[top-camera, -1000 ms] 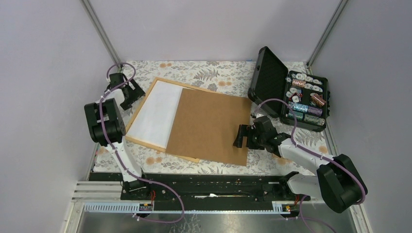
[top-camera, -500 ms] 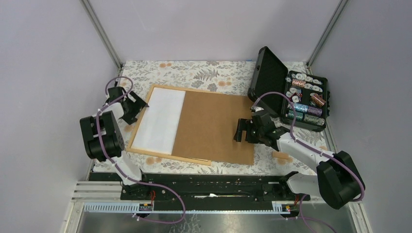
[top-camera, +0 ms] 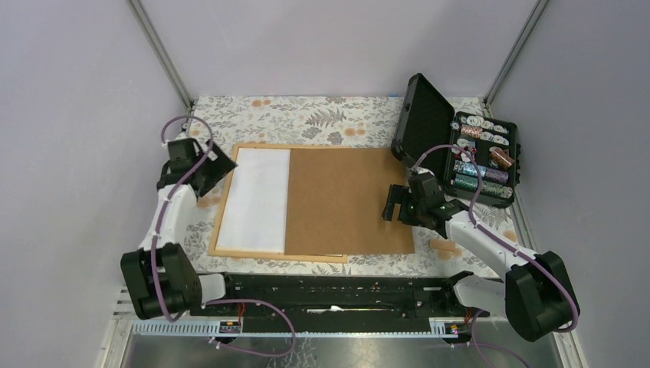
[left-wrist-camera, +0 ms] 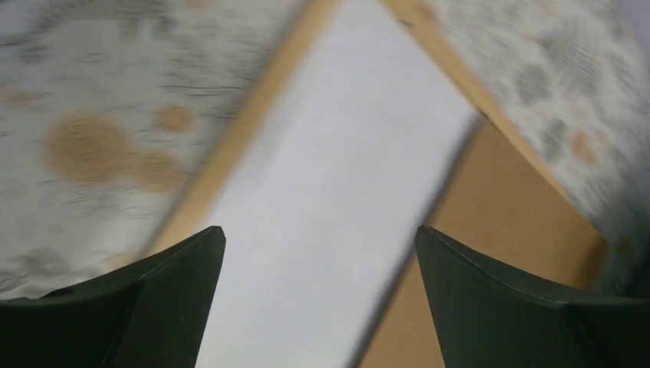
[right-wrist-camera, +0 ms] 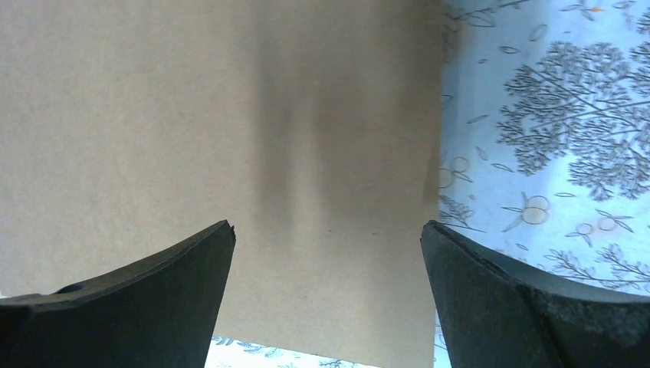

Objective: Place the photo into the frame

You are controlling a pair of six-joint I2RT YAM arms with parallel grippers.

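Within the last second the frame (top-camera: 223, 203) and the brown backing board (top-camera: 349, 199) on it had turned together. Before, they lay skewed on the floral cloth (top-camera: 306, 119); now their long edges ran parallel to the near table edge. Both arms had followed this turn.

The left gripper (left-wrist-camera: 318, 234) hung with its fingers wide apart over the far left corner of the frame, holding nothing. Its wrist view was blurred by motion. The right gripper (right-wrist-camera: 328, 226) was also spread and empty, low over the board near its right edge.

The board was shifted to the right. It covered the right part of the frame and reached past it toward the black hard case (top-camera: 429, 130). In the uncovered left part lay a white sheet (top-camera: 257, 199), inside the wooden moulding. No printed side of the photo was visible anywhere. The sheet could be the photo lying face down, but I cannot tell.

In my judgement, squaring made the stack easier to handle. The board probably needs to slide left to close the frame.
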